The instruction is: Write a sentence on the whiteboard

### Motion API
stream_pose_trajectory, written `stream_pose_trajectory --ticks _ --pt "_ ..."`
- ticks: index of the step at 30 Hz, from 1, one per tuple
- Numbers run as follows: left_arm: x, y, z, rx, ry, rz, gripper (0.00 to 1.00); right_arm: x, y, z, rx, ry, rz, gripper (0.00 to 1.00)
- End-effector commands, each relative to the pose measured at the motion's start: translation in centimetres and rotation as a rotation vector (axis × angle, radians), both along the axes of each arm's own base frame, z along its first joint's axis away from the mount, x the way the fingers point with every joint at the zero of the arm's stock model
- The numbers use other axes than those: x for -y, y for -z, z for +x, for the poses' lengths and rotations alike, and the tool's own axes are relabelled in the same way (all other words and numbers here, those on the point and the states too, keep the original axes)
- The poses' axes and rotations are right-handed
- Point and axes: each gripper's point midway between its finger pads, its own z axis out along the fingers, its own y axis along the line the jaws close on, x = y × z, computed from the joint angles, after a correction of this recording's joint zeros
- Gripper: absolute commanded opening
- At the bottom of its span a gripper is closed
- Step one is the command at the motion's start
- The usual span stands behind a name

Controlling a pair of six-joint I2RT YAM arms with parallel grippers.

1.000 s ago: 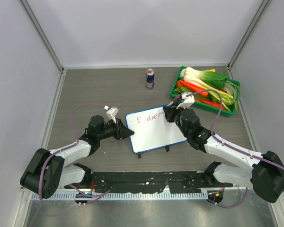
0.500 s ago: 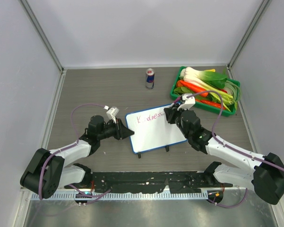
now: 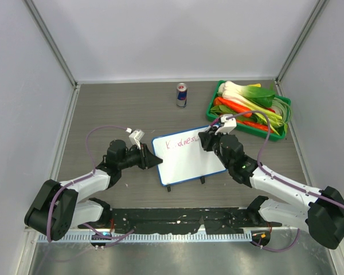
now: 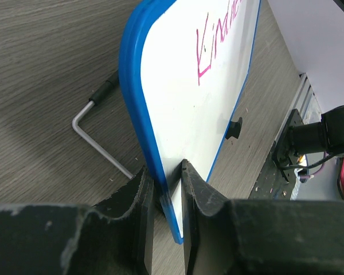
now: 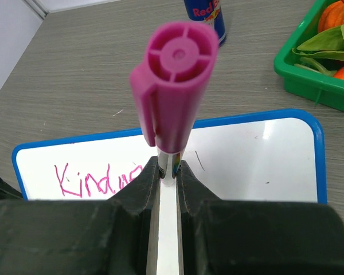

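Whiteboard (image 3: 190, 163), glossy white with a rounded blue rim, sits mid-bench (image 3: 132, 109) on grey woodgrain, its scrawled pink sentence (image 3: 181, 142) along the top. Left claw (image 4: 167, 175) pinches the board's edge; right claw (image 5: 167, 169) is clenched on a ribbed magenta marker (image 5: 173, 91).

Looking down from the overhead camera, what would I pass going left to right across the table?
Left gripper → whiteboard → green vegetable tray. The can and right gripper sit within the whiteboard's span, so they are left out.

Blue-rimmed whiteboard (image 3: 192, 165) (propped, tilted) bears short magenta sentence (image 3: 182, 142).
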Motion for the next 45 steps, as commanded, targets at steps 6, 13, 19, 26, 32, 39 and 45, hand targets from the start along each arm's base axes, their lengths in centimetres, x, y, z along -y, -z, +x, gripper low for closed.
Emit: stream_pose_trajectory --ticks 6,13,19,26,32,39,45 --pt "0.1 0.3 0.3 0.041 0.017 0.042 0.0 -0.9 -0.7 0.2 0.016 -0.027 0.048 0.01" --pt "0.1 0.3 0.3 0.038 0.017 0.042 0.0 -0.1 -3.2 -0.1 0.048 -0.071 0.217 0.01" --pt "0.1 0.3 0.3 0.041 0.016 0.042 0.0 1.7 -6.3 -1.3 0.116 -0.072 0.274 0.01" --pt "0.1 0.3 0.3 0.04 0.012 0.043 0.0 3.2 -7.2 -1.6 0.133 -0.036 0.2 0.01" --pt "0.1 0.3 0.3 0.04 0.011 0.045 0.0 3.9 -6.8 -2.2 0.13 -0.028 0.165 0.01" --pt "0.1 0.4 0.3 0.037 0.011 0.046 0.0 4.4 -6.3 -2.8 0.117 -0.02 0.154 0.01" --pt "0.1 0.4 0.3 0.039 0.012 0.048 0.0 4.5 -6.3 -3.1 0.114 -0.025 0.144 0.01"
